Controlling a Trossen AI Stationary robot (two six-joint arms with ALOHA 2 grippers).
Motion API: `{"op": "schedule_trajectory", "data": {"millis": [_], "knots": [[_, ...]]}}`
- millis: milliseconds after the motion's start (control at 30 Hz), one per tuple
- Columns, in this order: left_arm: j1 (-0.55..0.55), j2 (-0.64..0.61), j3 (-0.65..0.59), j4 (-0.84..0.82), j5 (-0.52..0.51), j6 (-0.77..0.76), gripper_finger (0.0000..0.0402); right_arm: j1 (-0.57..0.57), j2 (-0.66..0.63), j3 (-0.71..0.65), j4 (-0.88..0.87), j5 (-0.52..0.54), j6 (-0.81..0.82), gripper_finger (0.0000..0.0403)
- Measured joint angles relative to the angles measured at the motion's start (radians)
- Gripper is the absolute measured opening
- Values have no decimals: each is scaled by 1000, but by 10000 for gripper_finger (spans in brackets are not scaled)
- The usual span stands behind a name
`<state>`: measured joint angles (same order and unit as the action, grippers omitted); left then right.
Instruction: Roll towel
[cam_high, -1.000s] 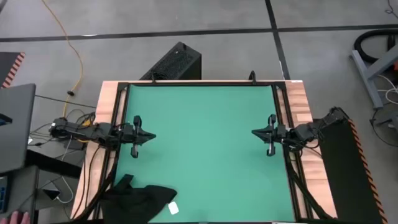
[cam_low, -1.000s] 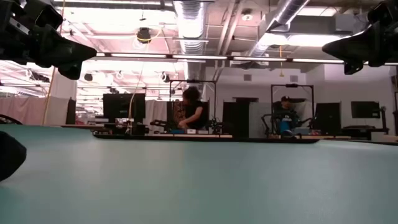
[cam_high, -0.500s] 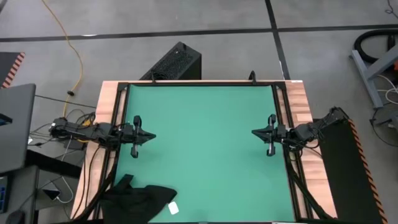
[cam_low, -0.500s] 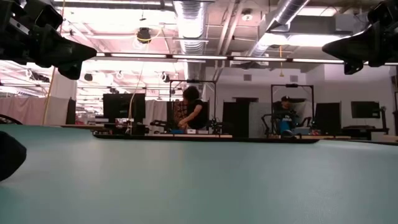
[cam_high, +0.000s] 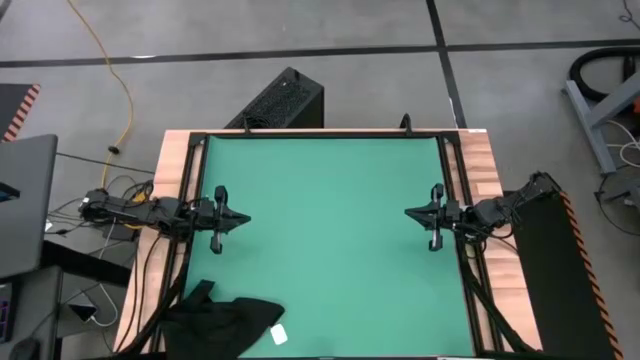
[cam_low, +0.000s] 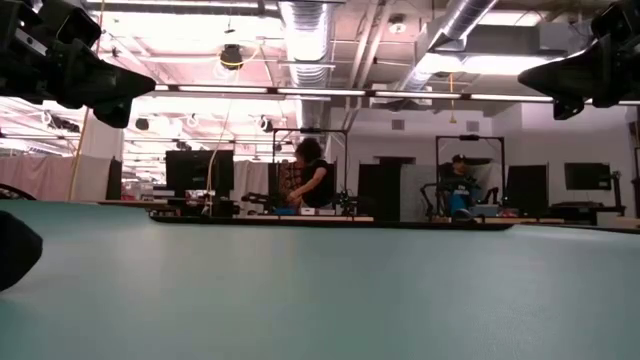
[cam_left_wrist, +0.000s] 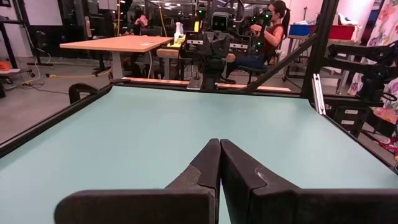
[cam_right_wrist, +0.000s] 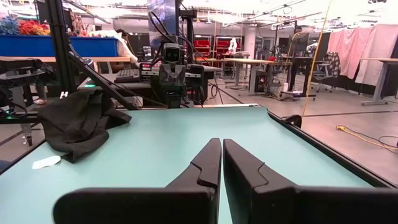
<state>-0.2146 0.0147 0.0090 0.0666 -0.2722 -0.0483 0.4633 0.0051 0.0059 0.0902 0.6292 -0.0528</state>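
The towel (cam_high: 222, 322) lies crumpled at the near left corner of the green mat (cam_high: 330, 230), spilling over the mat's near-left edge, with its small white tag (cam_high: 279, 335) on the mat at its right side. In the right wrist view the same black heap (cam_right_wrist: 78, 121) sits off to one side with the tag (cam_right_wrist: 45, 163) lying flat just before it. In the low view only a dark rounded shape at the left border (cam_low: 15, 250) shows, probably a fold of the cloth.

Farther in, the left end effector (cam_high: 243, 218) hangs over the mat's left side and the right end effector (cam_high: 410, 211) over its right side, well apart and facing each other. The left has its two fingers pressed together and the right has its two slightly apart, both holding nothing, as both wrist views show (cam_left_wrist: 219, 163) (cam_right_wrist: 220, 163). Neither touches the towel.

Compared with the frames half a second and a second earlier, nothing on the desk (cam_high: 478, 150) has shifted: arms, cloth and tag sit in the same places.

Beyond the far edge stands a black ribbed box (cam_high: 279, 100) on the floor, and a person (cam_low: 312, 175) sits in the room behind.
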Motion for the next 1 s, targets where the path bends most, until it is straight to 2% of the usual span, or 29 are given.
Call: {"op": "schedule_trajectory", "data": {"millis": [267,533,600,700,767,867,1000], "knots": [[0,0,0,0,-1,-24,0,0,0,0,0,0,0,40],[0,0,0,0,1,-162,0,-8,0,0,6,18,-66,40],[0,0,0,1,-2,-175,0,-8,0,0,33,21,13,40],[0,0,6,28,-60,-200,0,-8,0,0,67,22,175,40],[-1,6,39,2,-47,-183,2,-12,0,0,96,26,199,40],[-12,29,107,-4,30,-119,13,-21,0,0,130,-2,203,40],[-25,137,235,-91,-5,-122,39,-21,0,0,131,-30,203,40]]}}
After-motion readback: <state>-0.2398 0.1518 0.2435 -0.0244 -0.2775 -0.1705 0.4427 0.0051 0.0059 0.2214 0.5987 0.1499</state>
